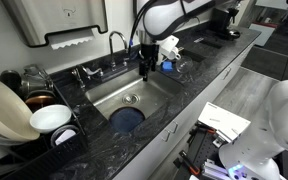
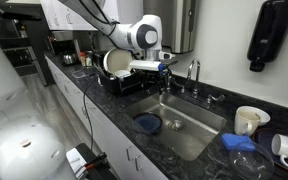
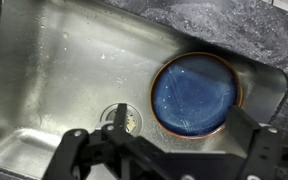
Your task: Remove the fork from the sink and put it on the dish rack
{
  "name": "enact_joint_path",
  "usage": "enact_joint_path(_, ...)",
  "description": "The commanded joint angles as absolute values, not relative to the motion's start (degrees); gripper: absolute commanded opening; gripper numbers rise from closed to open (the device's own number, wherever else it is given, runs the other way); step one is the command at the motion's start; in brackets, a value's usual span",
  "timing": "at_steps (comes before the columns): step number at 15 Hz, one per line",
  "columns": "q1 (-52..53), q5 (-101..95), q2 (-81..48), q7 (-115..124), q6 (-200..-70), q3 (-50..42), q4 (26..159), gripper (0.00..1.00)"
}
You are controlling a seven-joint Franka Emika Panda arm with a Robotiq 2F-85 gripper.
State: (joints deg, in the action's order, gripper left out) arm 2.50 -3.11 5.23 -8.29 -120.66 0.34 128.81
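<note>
- Sink (image 3: 54, 60): one basin, one blue round dish (image 3: 196, 95) beside one drain (image 3: 124, 120).
- Gripper (image 3: 164, 165): one, above basin, jaws spread apart.
- Dish rack (image 1: 66, 140): one cream plate (image 1: 4, 110), one white bowl (image 1: 50, 118).

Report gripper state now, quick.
Gripper: open. It hangs over the sink, and the jaws are spread apart in the wrist view.
</note>
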Motion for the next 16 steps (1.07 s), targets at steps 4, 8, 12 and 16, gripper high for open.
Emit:
enact_joint_path(4,3.9,-11.9,-4.9,-5.3,-126.4,2.9,127.0,1.00)
enact_joint_path(8,5.3,-13.9,-11.1,-4.4,-127.6,3.9,125.4,1.00)
enact_joint_path(12,7.1,-14.8,-19.3,-3.5,-126.9,4.6,120.9,1.00)
enact_joint_path(16,9.3,-15.9,-28.3,-2.2,-125.2,4.2,113.6,1.00)
